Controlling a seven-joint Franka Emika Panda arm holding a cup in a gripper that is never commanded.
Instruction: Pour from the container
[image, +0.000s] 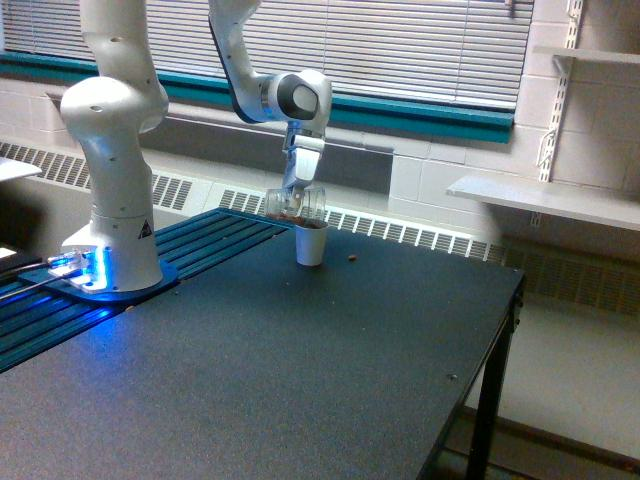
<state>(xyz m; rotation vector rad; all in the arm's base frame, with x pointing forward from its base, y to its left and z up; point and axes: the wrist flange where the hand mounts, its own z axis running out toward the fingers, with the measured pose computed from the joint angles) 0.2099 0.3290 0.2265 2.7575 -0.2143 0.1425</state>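
One white robot arm reaches over a dark table in front of a window with closed blinds. Its gripper points roughly sideways and is clamped on the container, a clear plastic cup tipped onto its side with brown granular bits lying along its lower wall. The container hangs just above a small white paper cup, which stands upright on the table, the clear cup's mouth turned toward the exterior view's right over the paper cup's rim. Brown material shows at the top of the paper cup. One small brown bit lies on the table near the paper cup, on the exterior view's right. Blue light glows at the arm's base.
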